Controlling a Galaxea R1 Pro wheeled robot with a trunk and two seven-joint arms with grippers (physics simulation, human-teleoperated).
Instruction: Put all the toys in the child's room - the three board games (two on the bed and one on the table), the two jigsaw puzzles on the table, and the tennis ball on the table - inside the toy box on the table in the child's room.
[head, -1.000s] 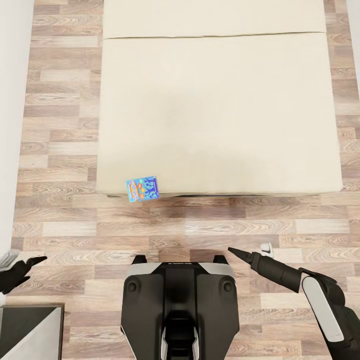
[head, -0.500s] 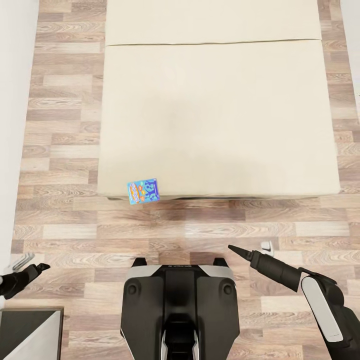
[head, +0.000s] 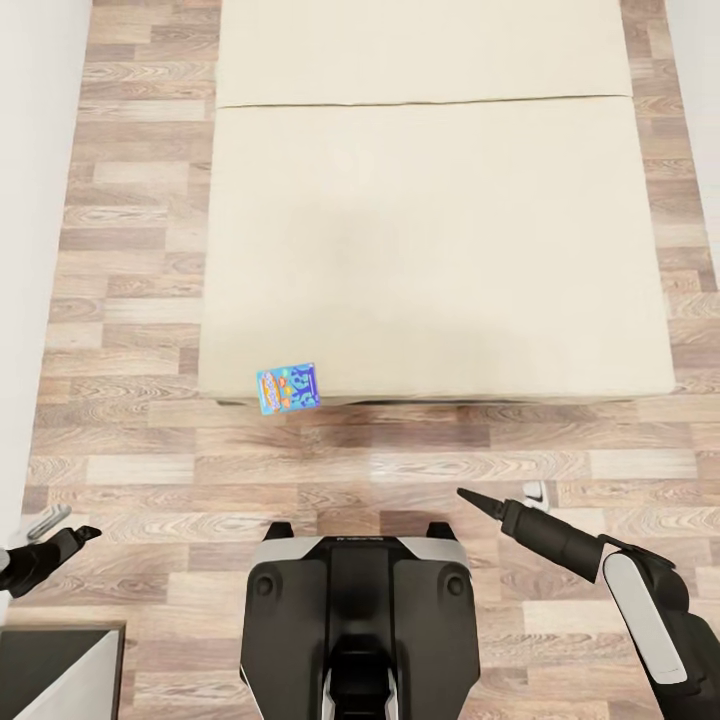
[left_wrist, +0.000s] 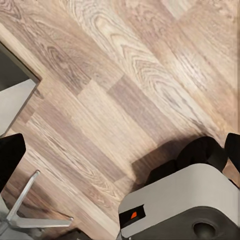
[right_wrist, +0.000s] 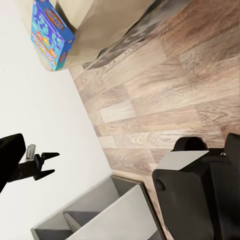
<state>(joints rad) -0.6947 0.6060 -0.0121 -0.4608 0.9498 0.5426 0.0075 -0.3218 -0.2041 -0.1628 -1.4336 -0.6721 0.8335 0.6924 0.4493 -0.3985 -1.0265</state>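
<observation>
A small blue board game lies on the bed at the near left corner of the beige mattress, jutting slightly over the edge. It also shows in the right wrist view as the blue box. My left gripper hovers low over the wood floor at the far left, open and empty. My right gripper points toward the bed from the right of my base, open and empty, well short of the blue box. The table's toys and the toy box are out of view.
My dark base stands on plank floor in front of the bed. A grey-and-white furniture corner sits at my left. A thin grey metal piece and a small white object sit on my left and right wrists. White wall on the left.
The whole view has shifted, so the camera moved: the bed and the blue box now sit slightly lower and further right. Both arms keep nearly the same pose.
</observation>
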